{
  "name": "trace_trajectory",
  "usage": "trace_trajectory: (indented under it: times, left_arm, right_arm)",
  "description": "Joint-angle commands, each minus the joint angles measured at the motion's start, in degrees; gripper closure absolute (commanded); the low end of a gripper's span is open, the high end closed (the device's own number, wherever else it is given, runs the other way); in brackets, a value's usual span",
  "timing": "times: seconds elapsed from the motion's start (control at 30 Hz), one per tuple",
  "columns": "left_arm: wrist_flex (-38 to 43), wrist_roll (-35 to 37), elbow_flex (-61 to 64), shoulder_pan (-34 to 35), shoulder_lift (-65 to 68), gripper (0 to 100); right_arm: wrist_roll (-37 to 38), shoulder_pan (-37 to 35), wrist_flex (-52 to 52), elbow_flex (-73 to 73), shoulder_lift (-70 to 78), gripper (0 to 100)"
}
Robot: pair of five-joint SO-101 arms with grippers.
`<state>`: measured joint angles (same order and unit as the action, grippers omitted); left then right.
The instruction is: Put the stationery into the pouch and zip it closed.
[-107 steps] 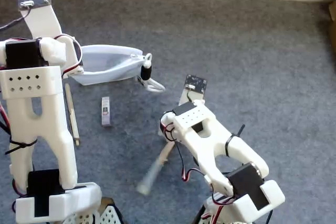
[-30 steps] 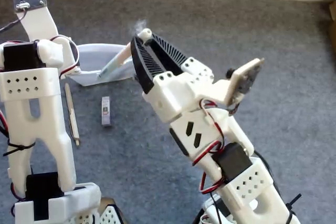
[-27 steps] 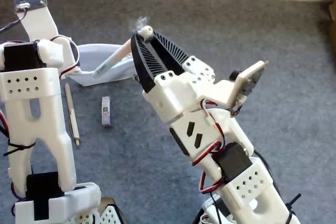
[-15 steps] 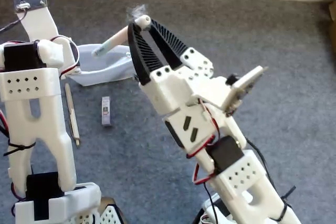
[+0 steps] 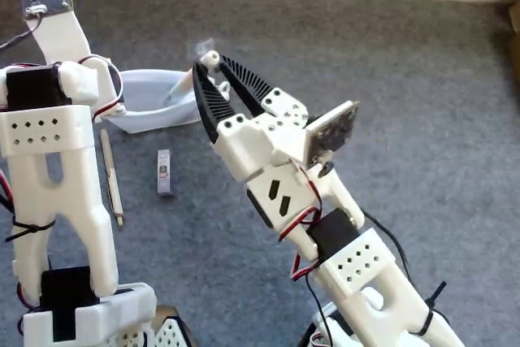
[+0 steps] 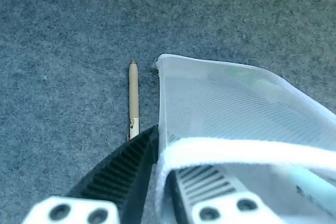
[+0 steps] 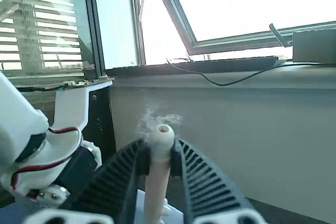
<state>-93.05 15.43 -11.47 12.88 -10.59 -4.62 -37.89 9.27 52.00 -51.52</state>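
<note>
Biggest risk here is probably the release. The pen [image 5: 184, 82] is pinched just below its fluffy top by the right gripper [image 5: 211, 64], jaws closed down to the pen's own width, and only the lower end is poked into the mouth of the pouch [image 5: 146, 107]; if it's let go at this slant, it could easily be tipped back over the rim and dumped on the carpet [image 5: 406, 79] instead of sliding in. The pouch rim is clamped by the left gripper [image 6: 164, 153], jaws shut tight on the fabric, so the mouth is held open; but the mesh looks floppy, and if it's pushed hard by the pen, the rim might be dragged out of that grip or the opening folded shut. The pencil [image 5: 110, 176] and a small eraser-like stick [image 5: 164, 172] are lying on the carpet near the pouch, not yet packed; they could be knocked further off by a low swing.
</note>
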Motion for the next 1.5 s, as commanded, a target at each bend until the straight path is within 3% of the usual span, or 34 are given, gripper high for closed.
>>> trace_trajectory:
  times: [0.0, 0.23, 0.4, 0.6, 1.2, 1.37, 1.47]
  left_arm:
    - [0.7, 0.6, 0.0, 0.0, -0.1, 99]
    - [0.7, 0.6, 0.0, 0.0, 0.0, 99]
    - [0.7, 0.6, 0.0, 0.0, 0.0, 99]
    - [0.7, 0.6, 0.0, 0.0, 0.0, 99]
    - [1.1, 0.5, -0.7, 0.2, -0.6, 99]
    - [0.7, 0.5, -5.9, 0.5, -0.5, 99]
    - [0.7, 0.5, -9.5, 2.2, -0.6, 99]
  right_arm:
    - [1.1, -0.7, 2.0, -0.7, -0.2, 99.3]
    - [1.1, -1.5, -10.2, -1.4, -0.3, 98.8]
    - [1.1, -1.6, -10.7, -1.4, -0.4, 98.2]
    - [1.1, -1.6, -10.9, -1.2, -0.7, 81.7]
    - [1.0, -1.2, -10.9, -0.8, -0.8, 81.6]
    - [1.0, -1.2, -11.1, -0.8, -0.8, 81.6]
    - [1.0, -0.3, -16.6, -1.2, -0.4, 81.6]
